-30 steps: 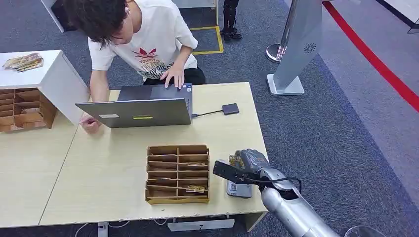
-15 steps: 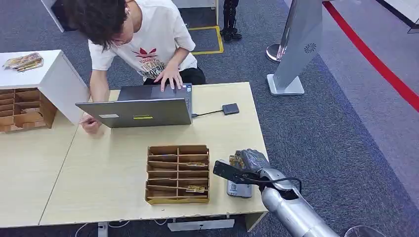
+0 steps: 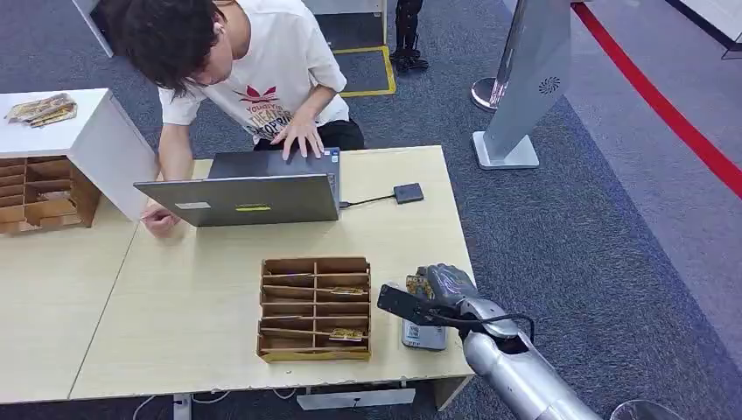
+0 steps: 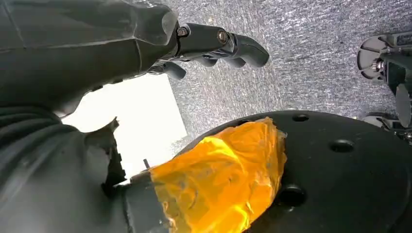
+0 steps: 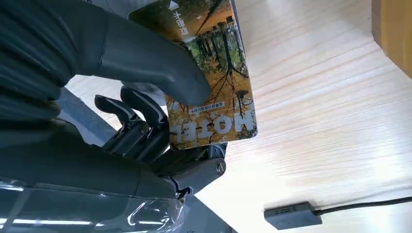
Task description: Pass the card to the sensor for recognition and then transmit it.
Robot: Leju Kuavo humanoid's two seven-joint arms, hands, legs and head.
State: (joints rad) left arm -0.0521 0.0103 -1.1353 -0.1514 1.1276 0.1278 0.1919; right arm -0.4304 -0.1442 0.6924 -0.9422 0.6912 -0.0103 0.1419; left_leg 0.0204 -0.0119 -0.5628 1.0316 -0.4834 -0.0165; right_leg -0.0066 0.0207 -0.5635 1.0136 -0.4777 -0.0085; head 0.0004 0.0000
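Note:
My right hand (image 3: 446, 285) hovers over the front right corner of the table (image 3: 192, 306). It pinches a card (image 5: 214, 82) printed with autumn trees between the thumb and the fingers (image 5: 141, 121). The card (image 3: 415, 286) sticks out toward the wooden organiser. Just below the hand lies a small grey-white device (image 3: 423, 335) with a printed code. A small dark reader (image 3: 408, 192) on a cable sits farther back beside the laptop; it is the dark reader (image 5: 293, 215) in the right wrist view. My left hand (image 4: 145, 43) hangs over grey carpet, its fingers (image 4: 233, 46) loosely apart and holding nothing.
A wooden organiser (image 3: 315, 308) with several compartments, some holding cards, stands left of my right hand. A person (image 3: 254, 70) leans over an open laptop (image 3: 245, 197) at the table's far edge. A second table and a white cabinet (image 3: 79, 131) stand at left; a grey kiosk (image 3: 525, 79) stands far right.
The person's head has shifted slightly and their hand has moved a little on the laptop. My right arm and the card have stayed in place.

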